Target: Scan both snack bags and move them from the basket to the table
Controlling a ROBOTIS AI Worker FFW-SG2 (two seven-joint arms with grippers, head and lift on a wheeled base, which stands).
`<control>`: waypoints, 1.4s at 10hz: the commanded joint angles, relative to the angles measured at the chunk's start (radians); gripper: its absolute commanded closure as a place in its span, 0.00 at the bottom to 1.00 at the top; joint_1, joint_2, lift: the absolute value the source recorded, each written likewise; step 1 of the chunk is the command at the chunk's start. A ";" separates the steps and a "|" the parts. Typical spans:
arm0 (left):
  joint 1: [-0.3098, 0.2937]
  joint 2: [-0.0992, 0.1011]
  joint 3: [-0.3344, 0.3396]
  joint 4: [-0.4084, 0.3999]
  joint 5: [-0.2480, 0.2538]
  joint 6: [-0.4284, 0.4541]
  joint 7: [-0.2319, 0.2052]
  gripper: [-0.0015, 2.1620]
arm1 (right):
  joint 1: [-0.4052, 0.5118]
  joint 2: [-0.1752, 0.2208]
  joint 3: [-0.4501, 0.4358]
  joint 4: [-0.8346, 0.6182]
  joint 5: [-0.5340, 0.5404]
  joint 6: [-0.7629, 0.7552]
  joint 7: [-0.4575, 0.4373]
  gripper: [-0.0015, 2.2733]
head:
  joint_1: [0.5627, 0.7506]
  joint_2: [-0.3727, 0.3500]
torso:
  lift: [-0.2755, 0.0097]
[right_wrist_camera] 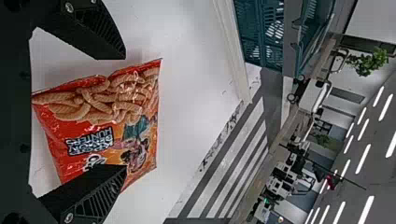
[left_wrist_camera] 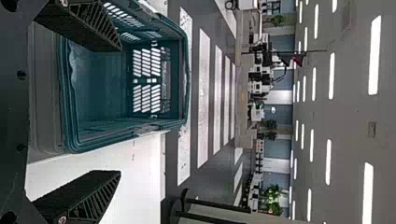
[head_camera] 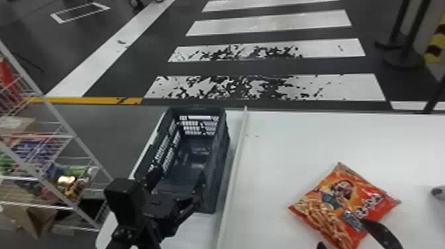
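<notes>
Head view, snack bag [head_camera: 344, 198]: flat on table [head_camera: 281, 159], printed face up, turned skew, toward near edge & well in from L edge.
Bag feel: prob. v. light & soft, puffed w/ air; film slick & crinkly, crunchy bits inside could crush under a hard squeeze.
Best hold: sealed rim or a corner, or light pinch across the body, pads low vs. tabletop; a shallow grip on shiny film may slip.
R gripper [right_wrist_camera: 125, 112]: fingers spread, bag btwn & partly beneath them; one finger overlaps the print. Contact w/ film: can't tell.
Basket [head_camera: 218, 159]: upright on table's L part, open top, slotted walls.
L gripper [left_wrist_camera: 121, 111]: fingers wide apart, nothing pinched, at basket's near end.
White strip [head_camera: 236, 155]: runs across tabletop, in from L edge, btwn basket & bag; w/ basket wall, a thing to lift over on any carry.
Wire rack [head_camera: 69, 135]: beyond basket on L, packets on shelves; L arm needs care nr it.
Grey item [head_camera: 438, 192]: table's R side, cut by view edge; ID unclear, could crowd R arm.
Step, judged: this bag is out of basket; scan status can't tell.
</notes>
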 commanded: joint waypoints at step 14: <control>-0.011 0.017 -0.052 0.052 -0.017 -0.070 -0.015 0.03 | -0.139 -0.074 0.159 0.203 0.250 0.031 -0.070 0.05 | 0.70 0.78 | 0.62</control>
